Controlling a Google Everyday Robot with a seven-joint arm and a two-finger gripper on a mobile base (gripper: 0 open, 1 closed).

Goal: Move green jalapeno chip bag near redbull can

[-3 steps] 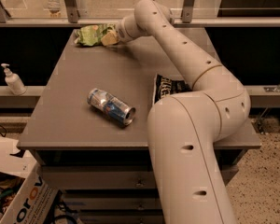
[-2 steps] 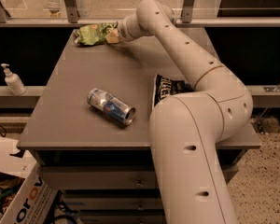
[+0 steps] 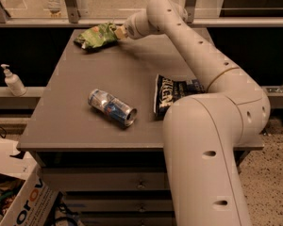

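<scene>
The green jalapeno chip bag point(image 3: 95, 35) lies crumpled at the far left corner of the grey table point(image 3: 70, 126). My gripper point(image 3: 117, 33) reaches across the table and sits right at the bag's right end, touching it. The redbull can point(image 3: 112, 108) lies on its side near the middle front of the table, well apart from the green bag and closer to me.
A dark-blue chip bag point(image 3: 172, 94) lies at the table's right, partly hidden behind my arm point(image 3: 203, 126). A soap dispenser point(image 3: 12, 80) stands on a ledge to the left. A cardboard box point(image 3: 19, 201) sits on the floor at lower left. A railing runs behind the table.
The near part of my arm has shifted slightly to the right. The gripper stays at the green bag. The bag has tilted, and the can has not visibly moved.
</scene>
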